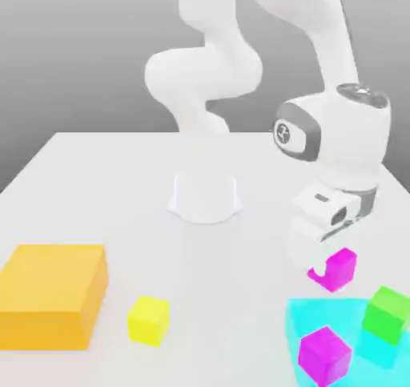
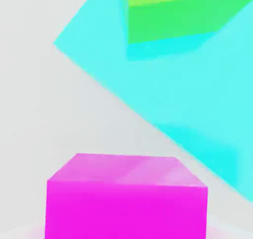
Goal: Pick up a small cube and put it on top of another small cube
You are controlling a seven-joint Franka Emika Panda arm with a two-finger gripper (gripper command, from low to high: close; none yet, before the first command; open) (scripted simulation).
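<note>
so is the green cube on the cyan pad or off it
On it. The green cube rests on the cyan pad near its far edge; the hand view shows cyan surface around its base.

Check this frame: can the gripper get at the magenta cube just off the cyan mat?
It already has it. The gripper holds that magenta cube above the table, apart from the cyan mat; nothing crowds it.
</note>
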